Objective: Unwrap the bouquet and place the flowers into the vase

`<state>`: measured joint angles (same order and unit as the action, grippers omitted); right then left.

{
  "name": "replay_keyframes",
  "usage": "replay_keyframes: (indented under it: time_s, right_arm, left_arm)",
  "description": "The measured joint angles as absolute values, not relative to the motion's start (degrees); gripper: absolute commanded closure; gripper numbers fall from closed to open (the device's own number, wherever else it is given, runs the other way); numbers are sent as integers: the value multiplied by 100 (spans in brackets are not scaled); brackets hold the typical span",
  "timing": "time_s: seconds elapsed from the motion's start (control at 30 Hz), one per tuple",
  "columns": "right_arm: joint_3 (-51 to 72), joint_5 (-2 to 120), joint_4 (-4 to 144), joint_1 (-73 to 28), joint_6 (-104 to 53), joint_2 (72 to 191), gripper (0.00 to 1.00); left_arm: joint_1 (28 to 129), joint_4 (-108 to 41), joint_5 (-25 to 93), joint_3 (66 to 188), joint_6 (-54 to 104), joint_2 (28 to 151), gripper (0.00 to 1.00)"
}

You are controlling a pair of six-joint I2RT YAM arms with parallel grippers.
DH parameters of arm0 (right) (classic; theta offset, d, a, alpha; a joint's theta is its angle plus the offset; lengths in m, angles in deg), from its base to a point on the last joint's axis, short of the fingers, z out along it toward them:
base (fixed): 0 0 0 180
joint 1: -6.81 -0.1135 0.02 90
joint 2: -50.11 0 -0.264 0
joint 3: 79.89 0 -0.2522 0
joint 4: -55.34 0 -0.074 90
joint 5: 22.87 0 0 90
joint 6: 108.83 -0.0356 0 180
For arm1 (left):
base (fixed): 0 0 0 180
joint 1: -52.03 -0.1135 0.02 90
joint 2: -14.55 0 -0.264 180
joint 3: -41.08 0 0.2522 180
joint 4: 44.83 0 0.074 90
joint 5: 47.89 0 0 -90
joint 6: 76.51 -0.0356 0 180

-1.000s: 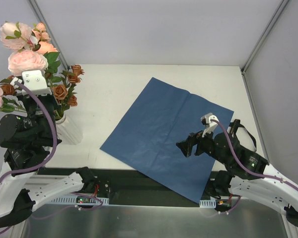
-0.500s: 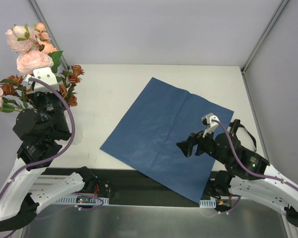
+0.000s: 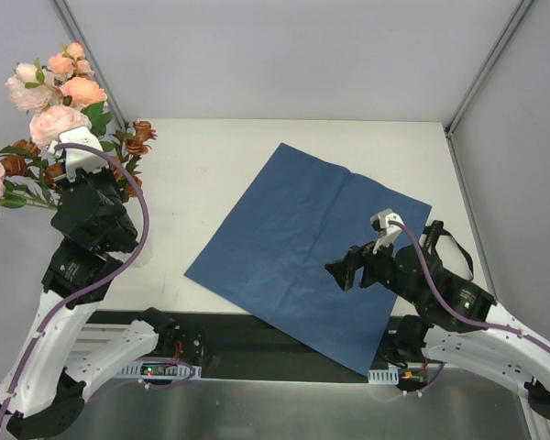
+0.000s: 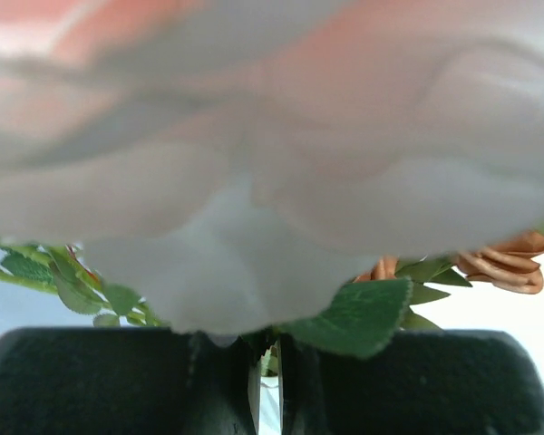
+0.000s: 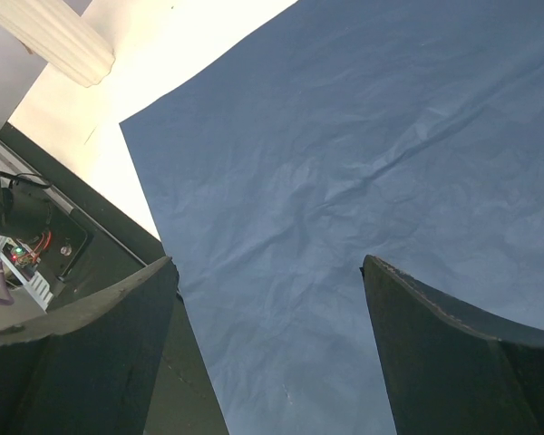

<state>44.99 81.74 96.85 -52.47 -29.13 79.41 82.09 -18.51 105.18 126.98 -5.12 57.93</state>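
Note:
My left gripper (image 4: 267,385) is shut on the thin green stem of a flower (image 3: 60,124), lowering it into the vase at the table's far left. A pale pink rose (image 4: 254,136) fills most of the left wrist view, with small rust-orange roses (image 3: 139,133) to its right. In the top view the left arm covers the vase. The white ribbed vase (image 5: 59,41) shows only in the right wrist view, at the top left. The blue paper (image 3: 302,238) lies flat and unfolded mid-table. My right gripper (image 3: 341,273) hovers open over its near right part, empty.
The white table (image 3: 211,165) is enclosed by pale walls with metal corner posts (image 3: 82,55). A black rail (image 3: 257,344) runs along the near edge, where the arm bases sit. The paper's near corner overhangs that rail.
The left arm has moved down with the flower, and now covers the vase in the top view. The blooms shifted slightly. The right arm has not moved.

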Motion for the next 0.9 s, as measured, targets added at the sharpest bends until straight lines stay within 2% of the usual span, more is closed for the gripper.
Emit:
replay_keyframes:
  time_s: [0.4,0.83,0.87,0.9]
  right_arm:
    - [4499,8169,9687,-5247,-2913,7985,14]
    - [4643,8171,9783,-5247,-2928,7876,14]
    - [4652,8171,9794,-5247,-2928,7876,14]
    - [4663,8171,9805,-5247,-2931,7874,14]
  left_arm:
    - [7342,-1438,10338,12108,813,5478,100]
    - [6658,-1307,9940,11240,1584,5262,100]
    - [6653,-1259,9912,11214,1634,5262,100]
    - [6655,-1213,9899,11200,1685,5262,94]
